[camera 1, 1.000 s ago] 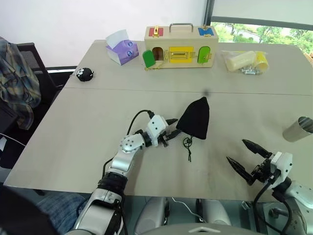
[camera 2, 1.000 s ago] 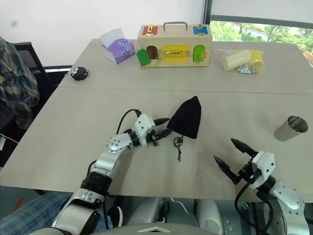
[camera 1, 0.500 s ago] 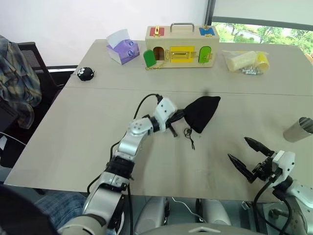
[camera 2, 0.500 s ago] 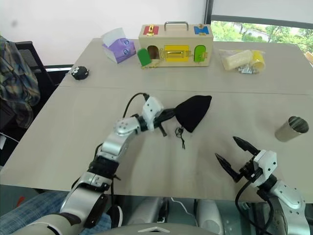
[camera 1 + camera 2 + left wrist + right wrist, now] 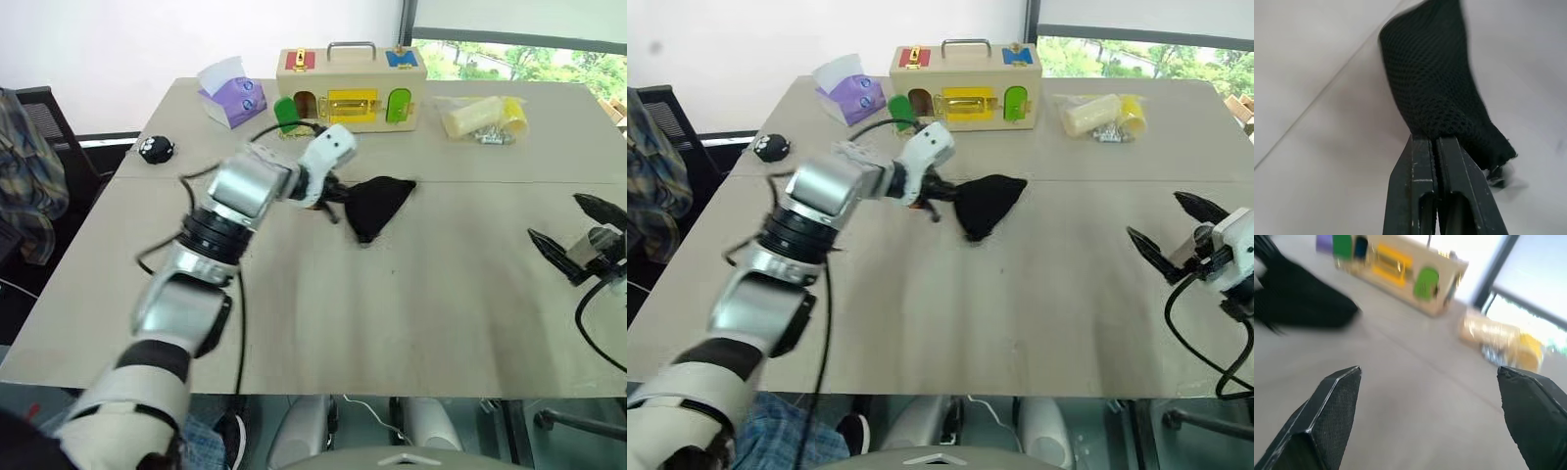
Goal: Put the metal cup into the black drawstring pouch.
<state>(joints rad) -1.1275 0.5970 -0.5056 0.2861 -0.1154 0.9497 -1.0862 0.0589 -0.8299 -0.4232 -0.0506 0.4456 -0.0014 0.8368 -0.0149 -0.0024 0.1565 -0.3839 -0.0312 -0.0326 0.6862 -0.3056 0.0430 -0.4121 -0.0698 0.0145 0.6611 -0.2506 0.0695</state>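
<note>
Counter (image 5: 411,294): a broad beige top with a seam running across it.
Wooden latch box (image 5: 351,90): stands at the far edge, with red, yellow, green and blue fittings and a metal handle on top.
Left arm: reaches forward over the middle of the counter.
Black drawstring pouch (image 5: 375,201): hangs lifted above the counter near the seam, just in front of the latch box; its long axis lies roughly level across the scene, one end pinched at the robot's left and the far tip pointing toward the robot's right, while the belly sags downward.
Tissue box (image 5: 229,96): purple, left of the latch box.
Plastic-wrapped roll (image 5: 482,116): pale yellow, right of the latch box.
Left end effector (image 5: 1436,142): fingers pressed together, clamped on the pouch's mesh cloth.
Right end effector (image 5: 1180,233): raised at the counter's right edge, its fingers spread wide apart with nothing between them, well apart from the pouch.
Small black toy (image 5: 152,149): sits near the far left edge.
</note>
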